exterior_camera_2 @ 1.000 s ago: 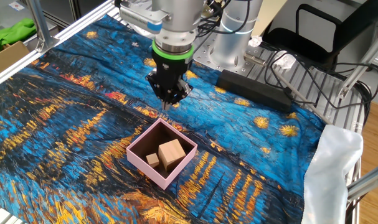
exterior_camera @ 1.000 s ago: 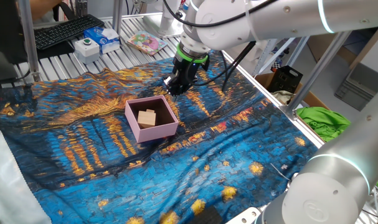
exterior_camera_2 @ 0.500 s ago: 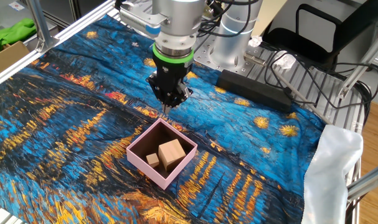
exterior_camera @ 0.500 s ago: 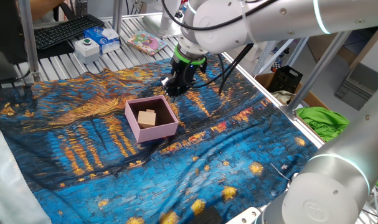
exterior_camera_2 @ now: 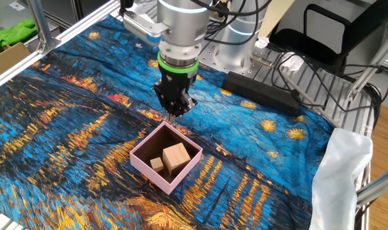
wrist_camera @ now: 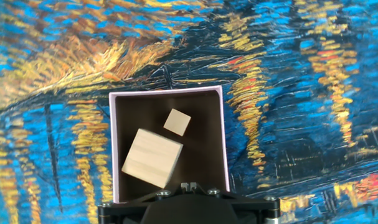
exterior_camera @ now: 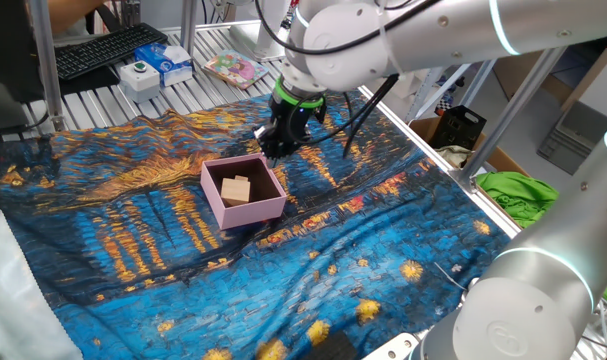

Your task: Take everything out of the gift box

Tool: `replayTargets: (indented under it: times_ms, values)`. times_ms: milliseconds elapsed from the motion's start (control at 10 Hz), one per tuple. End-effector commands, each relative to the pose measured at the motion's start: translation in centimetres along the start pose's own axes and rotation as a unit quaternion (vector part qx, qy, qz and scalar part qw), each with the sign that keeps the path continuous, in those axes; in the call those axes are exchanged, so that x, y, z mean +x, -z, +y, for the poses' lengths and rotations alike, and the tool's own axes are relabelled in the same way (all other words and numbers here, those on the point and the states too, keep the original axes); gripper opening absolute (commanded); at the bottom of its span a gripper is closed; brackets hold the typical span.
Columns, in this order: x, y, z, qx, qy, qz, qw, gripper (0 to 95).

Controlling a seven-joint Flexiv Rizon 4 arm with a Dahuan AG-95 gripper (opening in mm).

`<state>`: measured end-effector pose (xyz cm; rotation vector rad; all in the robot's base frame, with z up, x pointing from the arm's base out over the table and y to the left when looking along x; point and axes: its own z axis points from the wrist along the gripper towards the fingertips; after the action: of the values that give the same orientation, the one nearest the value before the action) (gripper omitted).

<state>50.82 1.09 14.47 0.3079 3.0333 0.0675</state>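
Hovering just past the far rim of the gift box (exterior_camera_2: 165,157), your gripper (exterior_camera_2: 174,110) pointed straight down at the painted cloth (exterior_camera_2: 66,134), a placing I judged to be a line-up above the contents and not yet a grasp. Both fixed views showed the fingers drawn to a narrow tip with nothing between them, so I took the jaws as closed and empty, and the hand view showed the dark base of the hand and the small grey tips themselves, closed together.

The box sat near the middle of the table, open side up, with both wooden pieces inside on its dark floor. You could see the larger block (wrist_camera: 152,158) lying turned at an angle to the walls and pressed toward one corner, while the small cube (wrist_camera: 177,121) lay just beside it, nearer the middle, with their corners almost touching. Nothing had left the box, so the task looked barely begun.

The walls were low, but the big block's closeness to one of them left little room for a finger on that side; its angled faces toward the open floor offered more. The cube had bare floor on most sides. Around the box the cloth lay wrinkled yet open, giving you plenty of places to set pieces down.
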Motion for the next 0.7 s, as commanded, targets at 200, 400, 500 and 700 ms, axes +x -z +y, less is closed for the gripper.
replayTargets:
  times_ms: [200, 400, 500, 700]
  values:
    - [-0.1, -0.8, 0.7, 0.0, -0.023, 0.002, 0.9997, 0.0]
    - [-0.3, -1.3, 1.0, 0.0, -0.027, 0.002, 0.9996, 0.0]
    - [-0.4, -1.6, 1.3, -0.001, -0.029, 0.002, 0.9996, 0.0]
    - [-0.8, -2.2, 1.8, 0.0, -0.034, 0.001, 0.9994, 0.0]
